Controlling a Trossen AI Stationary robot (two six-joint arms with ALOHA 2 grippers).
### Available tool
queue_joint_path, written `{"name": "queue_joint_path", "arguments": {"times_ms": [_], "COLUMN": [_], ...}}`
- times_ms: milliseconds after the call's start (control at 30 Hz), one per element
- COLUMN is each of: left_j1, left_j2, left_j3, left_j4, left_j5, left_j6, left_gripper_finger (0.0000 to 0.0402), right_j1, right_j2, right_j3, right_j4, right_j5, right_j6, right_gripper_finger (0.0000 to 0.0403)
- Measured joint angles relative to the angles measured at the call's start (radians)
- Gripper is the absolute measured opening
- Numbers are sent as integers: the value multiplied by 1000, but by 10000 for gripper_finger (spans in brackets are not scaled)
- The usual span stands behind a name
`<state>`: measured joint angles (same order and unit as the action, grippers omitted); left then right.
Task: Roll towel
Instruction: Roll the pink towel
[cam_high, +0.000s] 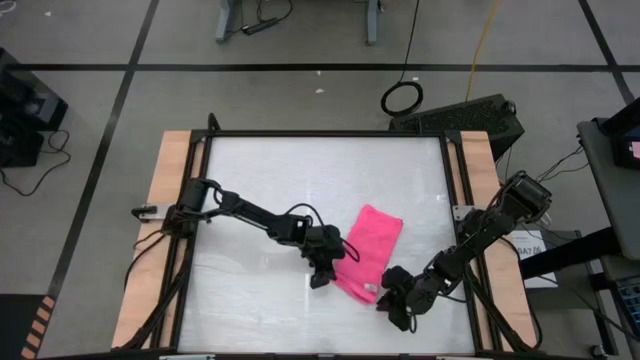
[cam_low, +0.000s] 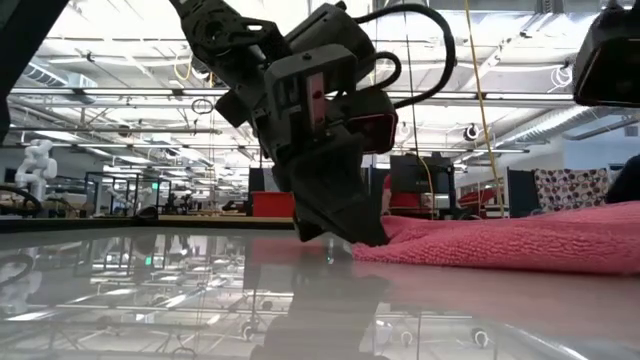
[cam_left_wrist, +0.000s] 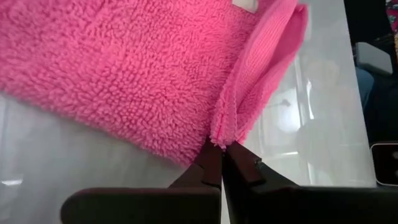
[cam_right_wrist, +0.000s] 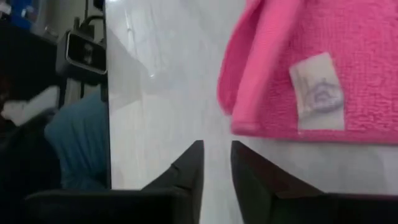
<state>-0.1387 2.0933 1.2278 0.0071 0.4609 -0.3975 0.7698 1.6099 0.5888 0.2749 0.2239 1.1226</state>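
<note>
A bright pink towel (cam_high: 368, 250) lies slantwise on the white table (cam_high: 260, 180), a little toward four o'clock of the table's centre in the high view; its long axis runs from one o'clock down to seven o'clock, and it still lies flat, folded over but not rolled. The left gripper (cam_high: 322, 272) sits at the cloth's nine-o'clock edge, low on the surface; its wrist camera shows the dark fingers (cam_left_wrist: 214, 168) closed together on the very corner of a raised fold, so the left gripper pinches the towel. The right gripper (cam_high: 386, 303) is moving and opening at the towel's five-o'clock end, just off the hem that carries a small white label (cam_right_wrist: 317, 90); its fingers (cam_right_wrist: 189, 165) stand a narrow slot apart with bare table between them, holding nothing, and the cloth lies just beyond their tips.

The step in hand appears to be the start of the roll, with one corner taken and the other now free; the task looks barely begun. The next move probably calls for the right gripper to close on its end of the hem, then for both to carry that edge over toward one o'clock together, kept level so the roll does not skew; a one-sided pull would likely drag the soft cloth across the slick surface rather than turn it.
</note>
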Motion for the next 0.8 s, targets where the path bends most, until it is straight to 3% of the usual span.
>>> {"name": "queue_joint_path", "arguments": {"times_ms": [167,400,633,800], "left_j1": [4,20,34,39], "left_j2": [0,0,0,0], "left_j3": [0,0,1,1], "left_j4": [10,9,6,1], "left_j5": [-5,-12,-13,-9], "left_j6": [-40,-67,-95,-100], "left_gripper_finger": [0,0,0,0], "right_j1": [34,118,125,105], "right_j2": [-31,-20,89,177], "right_j3": [30,154,263,357], "right_j4": [-22,-199,-314,-448], "right_j5": [-10,191,250,299], "right_j6": [-183,-557,-920,-1025], "right_gripper_finger": [111,116,116,117]}}
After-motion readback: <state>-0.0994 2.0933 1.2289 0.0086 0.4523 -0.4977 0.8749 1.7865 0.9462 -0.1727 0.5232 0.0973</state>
